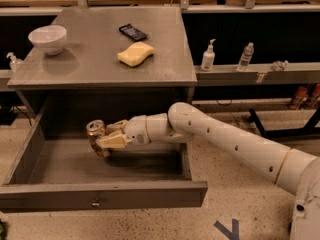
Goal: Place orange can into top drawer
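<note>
One orange can (94, 130), slightly tilted, sits between the opening jaws of the gripper (106, 140) low inside the open top drawer (60, 196), left of its middle and below the bench (95, 66) edge, evidently positioned for release, with bare drawer floor around it and the walls well apart.

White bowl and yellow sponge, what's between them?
Only bare tabletop, seen in the camera view. The end effector is lower, over the open top drawer, releasing the orange can.
</note>
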You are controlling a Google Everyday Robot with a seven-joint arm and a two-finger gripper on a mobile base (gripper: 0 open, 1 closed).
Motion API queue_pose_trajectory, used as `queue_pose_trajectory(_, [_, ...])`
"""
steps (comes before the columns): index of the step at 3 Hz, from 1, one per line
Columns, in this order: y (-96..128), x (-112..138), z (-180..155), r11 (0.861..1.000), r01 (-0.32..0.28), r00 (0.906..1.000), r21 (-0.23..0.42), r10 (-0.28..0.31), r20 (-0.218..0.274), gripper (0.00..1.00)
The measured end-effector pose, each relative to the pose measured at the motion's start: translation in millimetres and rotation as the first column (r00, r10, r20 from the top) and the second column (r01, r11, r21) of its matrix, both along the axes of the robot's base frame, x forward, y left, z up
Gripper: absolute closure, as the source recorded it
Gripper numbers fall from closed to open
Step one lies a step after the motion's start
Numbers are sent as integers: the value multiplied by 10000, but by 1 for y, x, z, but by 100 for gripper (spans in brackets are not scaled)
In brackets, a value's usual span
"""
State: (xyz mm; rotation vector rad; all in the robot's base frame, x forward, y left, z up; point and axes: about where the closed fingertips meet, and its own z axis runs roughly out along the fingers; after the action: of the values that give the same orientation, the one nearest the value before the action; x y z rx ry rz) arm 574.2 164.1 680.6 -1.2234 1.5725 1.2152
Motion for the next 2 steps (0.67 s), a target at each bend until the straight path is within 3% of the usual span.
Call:
queue_pose_trajectory(1, [-3, -4, -13, 9979, -13, 10000, -653, 7, -94, 1])
queue_pose_trajectory(2, [-4, -5, -16, 9970, -13, 9999, -772, 4, -116, 0])
